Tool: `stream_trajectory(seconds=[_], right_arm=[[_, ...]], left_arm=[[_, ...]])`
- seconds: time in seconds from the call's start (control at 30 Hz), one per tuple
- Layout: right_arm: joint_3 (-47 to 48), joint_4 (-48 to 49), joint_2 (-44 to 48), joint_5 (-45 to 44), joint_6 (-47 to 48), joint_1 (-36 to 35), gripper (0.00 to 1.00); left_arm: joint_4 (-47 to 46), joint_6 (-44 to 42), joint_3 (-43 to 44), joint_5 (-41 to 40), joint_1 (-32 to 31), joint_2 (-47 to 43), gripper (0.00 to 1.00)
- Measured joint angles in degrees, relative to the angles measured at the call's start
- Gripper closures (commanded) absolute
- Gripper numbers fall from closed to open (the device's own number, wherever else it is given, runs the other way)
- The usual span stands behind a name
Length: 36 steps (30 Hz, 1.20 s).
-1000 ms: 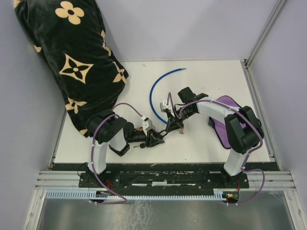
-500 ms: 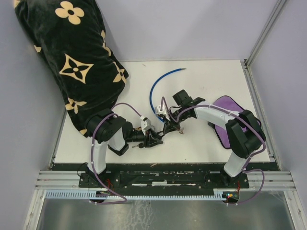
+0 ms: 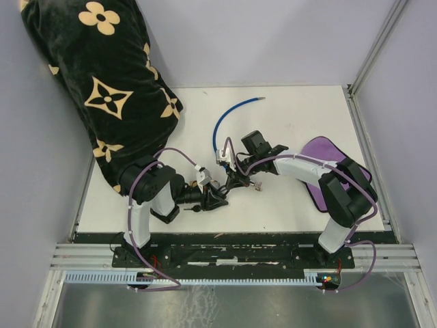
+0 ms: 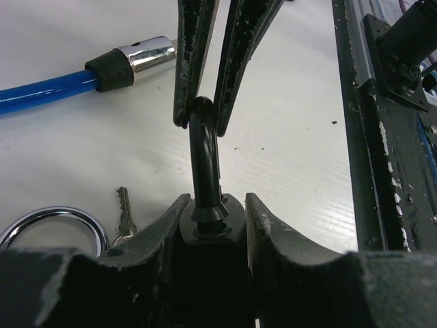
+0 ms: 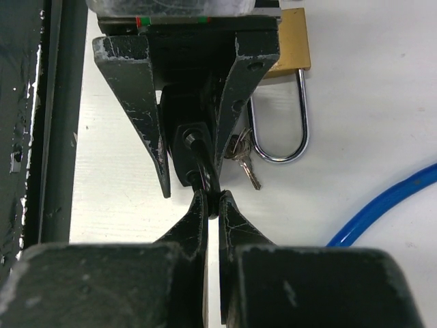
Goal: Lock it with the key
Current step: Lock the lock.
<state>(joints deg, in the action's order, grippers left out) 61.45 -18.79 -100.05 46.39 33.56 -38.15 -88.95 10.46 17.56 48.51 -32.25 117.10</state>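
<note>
Squarely between the two arms, the left gripper [image 3: 208, 195] is clamped on a black lock body [image 4: 212, 260], its fingers [image 4: 273, 232] pressed against either flank. Out of the lock body's face juts a bent black bar [image 4: 205, 157] — key or shackle, I cannot tell. The right gripper [image 5: 210, 198] is pinched tight on the far end of that bar, directly opposite the lock body.

Just beside the lock body a brass padlock [image 5: 290, 44] lies flat on the white table [image 3: 300, 109]. Small keys [image 5: 242, 160] lie between its chrome shackle [image 5: 280, 130] and the lock body. Near the lock body, but apart from it, rests the chrome tip [image 4: 147, 53] of a blue cable [image 3: 222, 119]. Well off on the lock body's right-arm side lies a purple cloth [image 3: 321, 147].
</note>
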Motion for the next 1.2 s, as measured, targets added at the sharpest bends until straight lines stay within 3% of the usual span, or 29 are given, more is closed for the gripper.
stream_trajectory(seconds=[0.6, 0.9, 0.97, 1.1, 1.2], right_arm=[[-1.1, -3.5, 0.7, -2.5, 12.3, -6.3, 0.98], [0.5, -6.0, 1.2, -6.2, 10.5, -8.3, 0.98], [2.2, -7.8, 0.3, -5.4, 9.6, -7.5, 0.89], [7.3, -14.7, -3.7, 2.1, 8.9, -2.9, 0.54], [7.7, -18.7, -3.8, 2.9, 8.4, -2.0, 0.45]], left_arm=[[0.1, -2.6, -3.9, 3.2, 0.1, -2.3, 0.97], [0.1, -3.2, -4.1, 4.8, 0.1, -2.4, 0.97], [0.1, -3.2, -4.1, 4.9, 0.1, -2.4, 0.97], [0.4, -1.8, -3.5, 3.0, -0.4, -2.3, 0.97], [0.8, -1.7, -1.3, -0.2, -1.9, -2.3, 0.97]])
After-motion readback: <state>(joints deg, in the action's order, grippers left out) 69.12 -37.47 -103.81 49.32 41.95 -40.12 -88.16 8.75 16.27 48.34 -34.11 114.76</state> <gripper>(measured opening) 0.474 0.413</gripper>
